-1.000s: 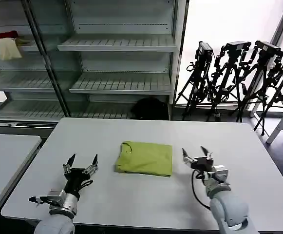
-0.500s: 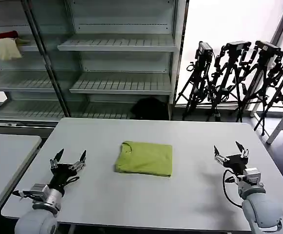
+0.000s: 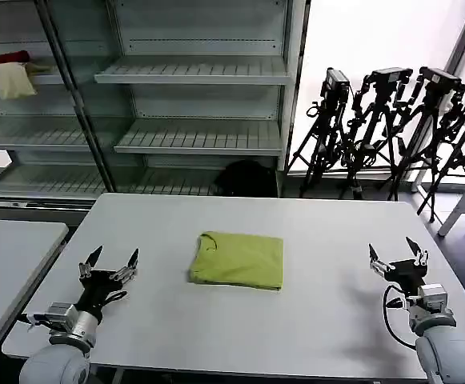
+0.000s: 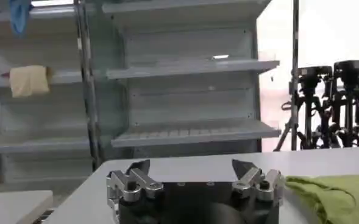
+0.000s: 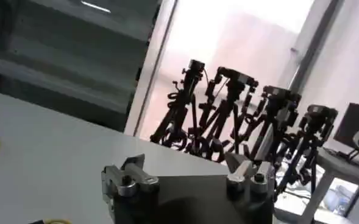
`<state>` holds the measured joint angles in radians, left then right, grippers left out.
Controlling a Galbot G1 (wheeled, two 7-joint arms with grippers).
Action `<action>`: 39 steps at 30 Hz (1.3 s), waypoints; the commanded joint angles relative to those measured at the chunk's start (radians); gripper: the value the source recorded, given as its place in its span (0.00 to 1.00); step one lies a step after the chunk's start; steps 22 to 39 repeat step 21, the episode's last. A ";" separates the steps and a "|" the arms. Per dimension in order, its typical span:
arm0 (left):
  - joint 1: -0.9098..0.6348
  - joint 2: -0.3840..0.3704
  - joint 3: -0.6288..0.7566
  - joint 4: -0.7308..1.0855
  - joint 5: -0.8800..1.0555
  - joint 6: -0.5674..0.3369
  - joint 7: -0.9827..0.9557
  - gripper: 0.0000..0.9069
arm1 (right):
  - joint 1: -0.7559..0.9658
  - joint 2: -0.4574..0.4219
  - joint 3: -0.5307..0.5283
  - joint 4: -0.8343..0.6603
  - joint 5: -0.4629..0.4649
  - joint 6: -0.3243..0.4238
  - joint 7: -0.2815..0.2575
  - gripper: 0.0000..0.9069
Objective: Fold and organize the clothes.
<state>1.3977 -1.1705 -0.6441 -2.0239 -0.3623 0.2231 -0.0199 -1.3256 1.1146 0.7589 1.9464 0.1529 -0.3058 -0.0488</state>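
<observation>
The left hand (image 3: 110, 262) hovers over the desk (image 3: 176, 328) near its front left corner, fingers spread apart and holding nothing. The lime T-shirt (image 3: 238, 259) lies folded into a neat rectangle at the desk's middle. Near the right edge, the right hand (image 3: 398, 256) hangs with fingers apart, well clear of the shirt.

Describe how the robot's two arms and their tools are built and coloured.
Both arms are rounded, light grey-white shells ending in silver metal wrist sections. The left tool and right tool are black, each with two slim, pointed dark fingers with silver bases. A black cable loops beside the right wrist. The wrist views show silver finger brackets with round bolts on a black base.
</observation>
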 commanded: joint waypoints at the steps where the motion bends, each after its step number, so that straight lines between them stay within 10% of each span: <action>1: 0.005 0.011 -0.025 0.005 -0.016 -0.006 0.003 1.00 | -0.016 -0.008 0.021 -0.003 0.004 0.005 0.011 1.00; 39: 0.001 0.009 -0.024 0.041 -0.026 -0.024 0.005 1.00 | -0.012 -0.001 0.016 -0.010 0.021 0.008 0.001 1.00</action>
